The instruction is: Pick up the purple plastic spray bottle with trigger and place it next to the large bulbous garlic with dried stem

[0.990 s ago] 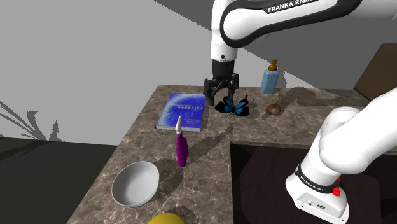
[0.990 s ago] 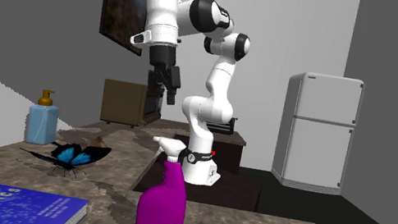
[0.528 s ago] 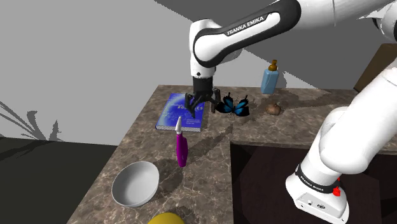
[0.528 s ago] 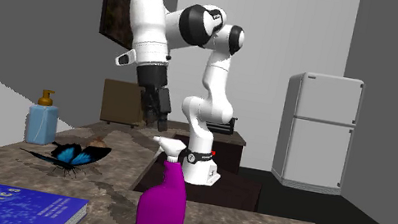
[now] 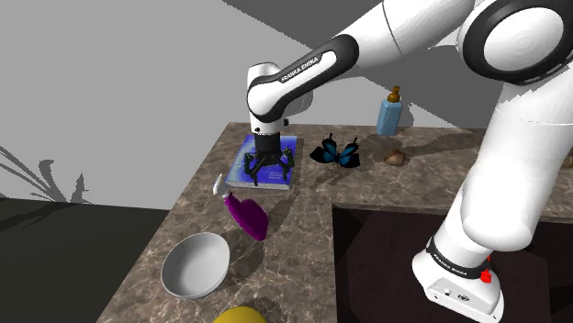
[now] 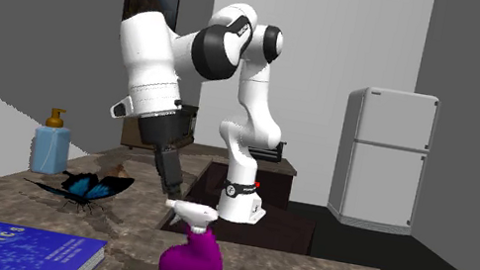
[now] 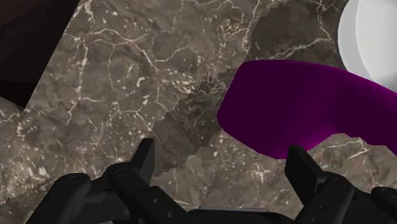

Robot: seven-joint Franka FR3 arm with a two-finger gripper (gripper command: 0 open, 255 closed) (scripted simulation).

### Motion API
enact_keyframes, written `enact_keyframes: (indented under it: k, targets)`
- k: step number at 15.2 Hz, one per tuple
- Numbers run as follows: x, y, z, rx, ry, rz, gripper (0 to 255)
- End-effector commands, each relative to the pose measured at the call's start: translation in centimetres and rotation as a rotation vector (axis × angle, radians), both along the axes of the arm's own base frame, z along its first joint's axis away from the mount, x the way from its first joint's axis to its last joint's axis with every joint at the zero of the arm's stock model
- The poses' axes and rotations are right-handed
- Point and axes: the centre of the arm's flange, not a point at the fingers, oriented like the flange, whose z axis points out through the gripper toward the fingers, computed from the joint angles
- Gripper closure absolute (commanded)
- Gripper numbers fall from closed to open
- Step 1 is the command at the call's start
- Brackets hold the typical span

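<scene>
The purple spray bottle [image 5: 247, 214] with a white trigger head [image 5: 220, 186] leans steeply on the marble counter, tipped toward the shoulder view's left. My gripper [image 5: 267, 167] hangs open just above and behind it, over the near edge of the blue book [image 5: 268, 158]. In the second exterior view its fingertips [image 6: 175, 189] are right by the bottle's trigger head [image 6: 191, 214]. In the wrist view my gripper [image 7: 221, 165] stands open and the purple body [image 7: 305, 108] lies ahead of one finger, not clasped. The brown garlic [image 5: 396, 158] sits far back, beside a blue butterfly [image 5: 335, 152].
A white bowl [image 5: 196, 264] and a yellow lidded thing [image 5: 241, 316] sit on the near counter. A blue soap dispenser [image 5: 389, 115] stands behind the garlic. A dark recess [image 5: 386, 266] lies beside the stand. A white fridge [image 6: 385, 158] stands far off.
The arm has swung down from above the butterfly, across the book, to the bottle. The bottle, upright before, now leans over toward the shoulder view's left.
</scene>
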Motion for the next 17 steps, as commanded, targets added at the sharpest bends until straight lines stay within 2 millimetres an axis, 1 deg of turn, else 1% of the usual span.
enact_keyframes:
  k: [1, 2, 9, 10, 17]
  targets:
    - [1.7, 0.7, -2.1, 0.009, 0.021, -0.032, 0]
    - [2.5, 1.0, -3.0, 0.012, 0.03, -0.046, 0]
    - [1.8, 1.9, -6.5, 0.012, 0.03, -0.046, 0]
    - [1.7, 2.0, -6.8, 0.012, 0.03, -0.046, 0]
    - [1.7, 2.0, -6.8, 0.012, 0.03, -0.046, 0]
